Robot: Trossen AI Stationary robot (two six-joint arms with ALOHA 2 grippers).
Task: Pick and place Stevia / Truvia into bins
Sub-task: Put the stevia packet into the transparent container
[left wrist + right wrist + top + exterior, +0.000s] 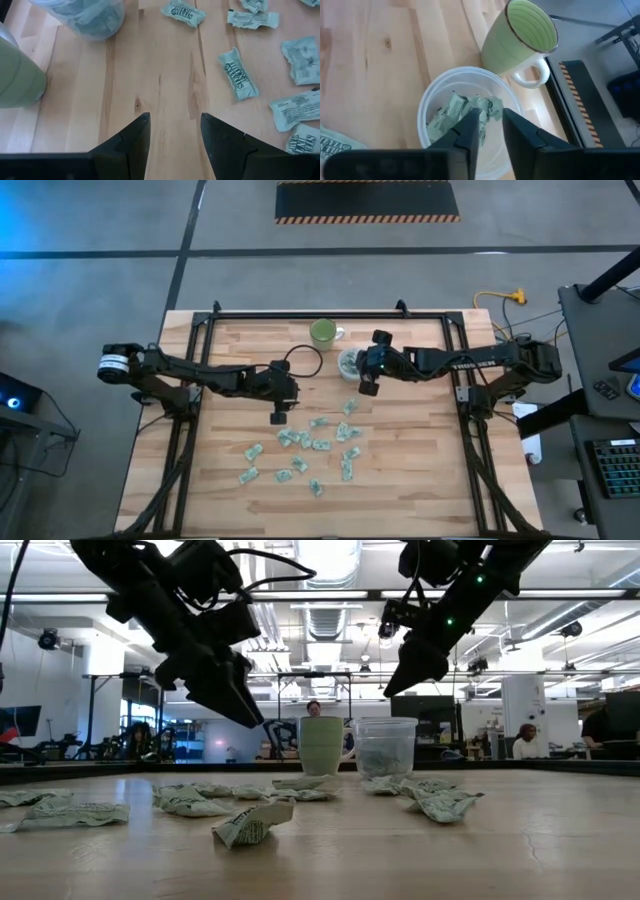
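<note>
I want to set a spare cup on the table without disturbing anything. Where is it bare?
Bare wood lies along the table's left side, beside the left gripper, and right of the sachets. Crowded: the centre-front scatter, and the back middle with cup, green mug and right gripper.

My right claw (489, 131) hangs directly above the small round clear plastic cup (427, 107), sachets inside. The green ceramic mug (522, 37) stands just beyond. Loose paper sachets (300, 442) lie between both claws.

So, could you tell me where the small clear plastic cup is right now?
In the high view the small clear plastic cup stands at the table's far middle, just right of the green ceramic mug, with the right hand beside it.
</note>
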